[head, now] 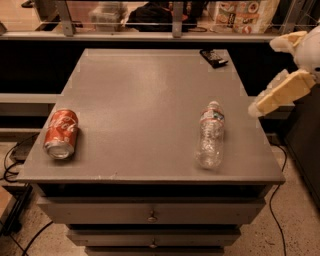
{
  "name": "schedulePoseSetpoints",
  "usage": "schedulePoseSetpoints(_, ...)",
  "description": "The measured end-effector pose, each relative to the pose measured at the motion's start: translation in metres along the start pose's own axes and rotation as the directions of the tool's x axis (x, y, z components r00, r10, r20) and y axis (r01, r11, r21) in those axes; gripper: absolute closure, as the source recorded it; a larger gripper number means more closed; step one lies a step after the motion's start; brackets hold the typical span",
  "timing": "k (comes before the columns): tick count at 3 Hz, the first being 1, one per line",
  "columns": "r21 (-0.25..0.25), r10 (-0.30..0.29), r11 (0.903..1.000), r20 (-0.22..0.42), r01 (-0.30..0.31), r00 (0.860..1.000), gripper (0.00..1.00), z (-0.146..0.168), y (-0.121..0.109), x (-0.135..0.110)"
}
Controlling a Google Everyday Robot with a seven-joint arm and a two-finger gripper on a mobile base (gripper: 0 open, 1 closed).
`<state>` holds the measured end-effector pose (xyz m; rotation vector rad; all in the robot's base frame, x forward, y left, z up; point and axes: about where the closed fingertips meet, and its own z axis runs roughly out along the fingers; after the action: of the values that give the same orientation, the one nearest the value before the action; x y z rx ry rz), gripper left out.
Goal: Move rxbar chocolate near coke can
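coke can [61, 134] front-left | rxbar chocolate [213, 57] back-right | tool [266, 76] off right edge

a grey worktop [150, 95] fills the middle of the view. on its right half lies a clear plastic bottle [211, 136], on its side, cap towards the far edge, a band of label just below the neck; it looks empty. the gripper [263, 76] hangs beyond the worktop's right edge, level with the bottle's cap, fingers apart. under the worktop sit at least 3 drawers [100, 212], the top 2 each with 1 small knob [152, 217] at the centre. dark cables [11, 162] trail over the speckled floor [280, 235] at the left, and another cable [274, 205] runs down at the right. behind, a metal rail [150, 36] fronts packaged goods [245, 11] and a dark bag [155, 12].
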<state>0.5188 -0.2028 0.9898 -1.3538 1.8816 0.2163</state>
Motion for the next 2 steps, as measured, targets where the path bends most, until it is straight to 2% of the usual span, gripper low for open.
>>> schedulePoseSetpoints(1,0.037,0.052,0.9977,0.101,-0.056,0.994,0.0,0.0187,-0.0411,-0.0098)
schedulePoseSetpoints(2,0.037,0.052,0.9977,0.101,-0.056,0.994,0.0,0.0189,-0.041,-0.0101)
